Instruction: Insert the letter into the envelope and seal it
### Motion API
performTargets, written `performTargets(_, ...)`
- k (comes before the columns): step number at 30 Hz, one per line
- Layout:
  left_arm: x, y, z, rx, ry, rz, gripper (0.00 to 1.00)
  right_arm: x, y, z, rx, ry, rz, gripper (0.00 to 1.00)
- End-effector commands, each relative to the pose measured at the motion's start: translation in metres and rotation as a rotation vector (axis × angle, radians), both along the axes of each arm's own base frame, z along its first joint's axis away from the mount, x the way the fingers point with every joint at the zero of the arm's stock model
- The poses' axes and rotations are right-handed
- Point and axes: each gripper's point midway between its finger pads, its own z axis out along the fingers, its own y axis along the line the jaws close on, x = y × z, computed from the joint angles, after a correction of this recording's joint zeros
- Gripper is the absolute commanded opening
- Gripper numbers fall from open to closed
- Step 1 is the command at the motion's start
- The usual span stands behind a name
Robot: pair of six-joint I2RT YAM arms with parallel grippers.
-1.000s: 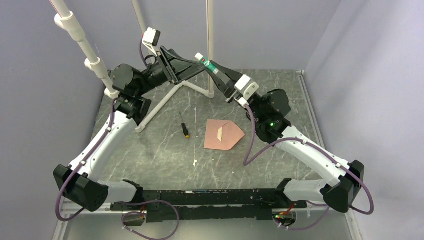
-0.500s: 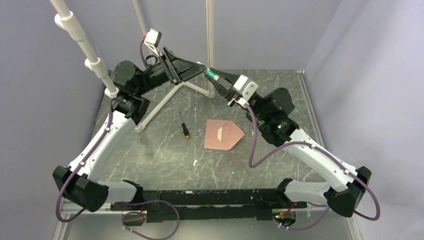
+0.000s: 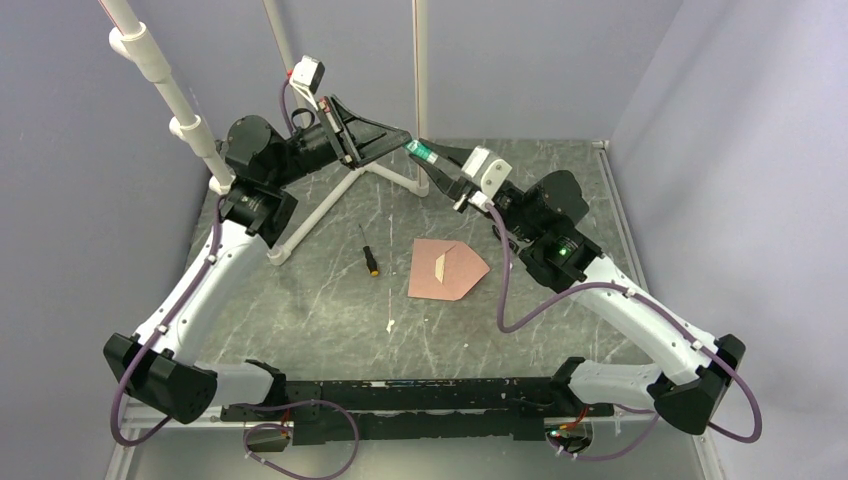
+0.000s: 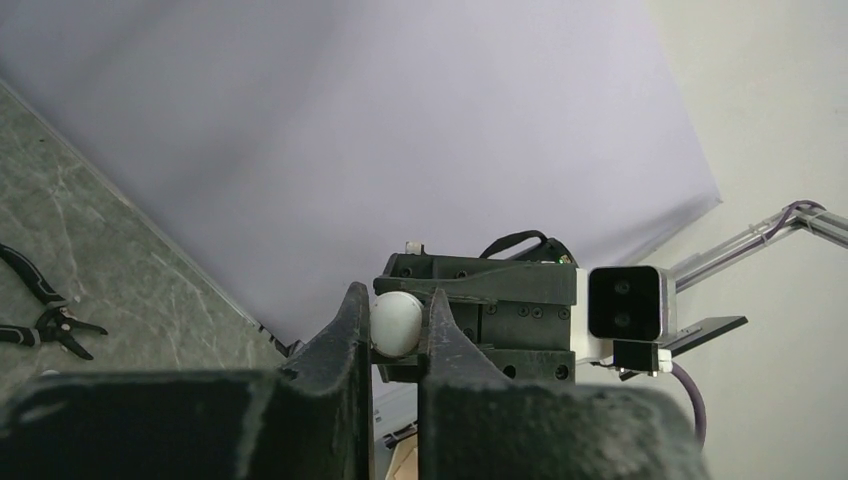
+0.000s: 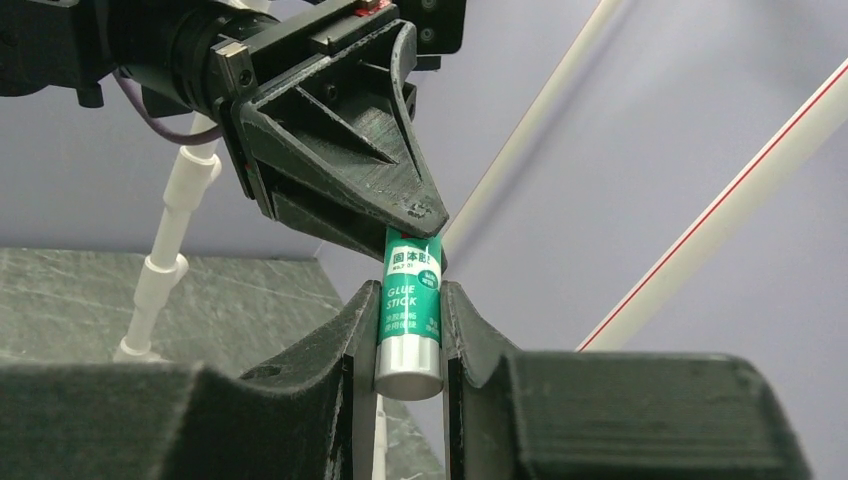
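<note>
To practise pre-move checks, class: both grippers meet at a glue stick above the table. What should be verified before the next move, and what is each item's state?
1. Right gripper shut on the glue stick: ok.
2. Left gripper shut on the white cap: ok.
3. Cap separated from the stick: cannot tell.
4. Envelope flat on the table, flap open: ok.
5. Screwdriver apart from the envelope: ok.

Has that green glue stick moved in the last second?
Yes. Against the white upright pole, the glue stick now sits lower in the top view, its white end tucked inside the left end effector.
</note>
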Motion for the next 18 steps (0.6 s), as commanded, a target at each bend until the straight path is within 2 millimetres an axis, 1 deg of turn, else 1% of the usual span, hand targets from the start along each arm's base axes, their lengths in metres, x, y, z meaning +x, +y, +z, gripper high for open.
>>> performTargets(1, -0.016, 0.003, 0.026, -0.042, -0.067, -0.057, 0.03, -0.009, -0.01, 0.029, 0.076, -0.041, 0.004, 0.2)
performTargets(3, -0.019, 0.003, 0.031, -0.07, -0.054, -0.076, 0.02, -0.01, -0.012, 0.031, 0.128, -0.052, 0.011, 0.5)
performTargets(4, -0.019, 0.004, 0.034, -0.088, -0.042, -0.081, 0.02, -0.011, -0.012, 0.032, 0.157, -0.058, 0.02, 0.59)
performTargets(5, -0.02, 0.005, 0.037, -0.109, -0.032, -0.094, 0.02, -0.012, -0.012, 0.034, 0.182, -0.063, 0.029, 0.63)
performTargets(7, -0.022, 0.007, 0.044, -0.158, -0.025, -0.122, 0.03, -0.013, -0.008, 0.036, 0.205, -0.066, 0.058, 0.65)
performTargets(9, -0.025, 0.009, 0.051, -0.208, -0.027, -0.148, 0.03, -0.016, -0.003, 0.038, 0.219, -0.073, 0.089, 0.63)
performTargets(13, -0.021, 0.011, 0.05, -0.254, 0.014, -0.161, 0.02, -0.026, 0.0, 0.047, 0.257, -0.109, 0.157, 0.55)
performTargets(16, -0.019, 0.012, 0.049, -0.296, 0.042, -0.18, 0.02, -0.031, 0.0, 0.056, 0.285, -0.133, 0.184, 0.54)
performTargets(18, -0.017, 0.013, 0.049, -0.317, 0.052, -0.191, 0.02, -0.03, 0.001, 0.06, 0.292, -0.143, 0.186, 0.55)
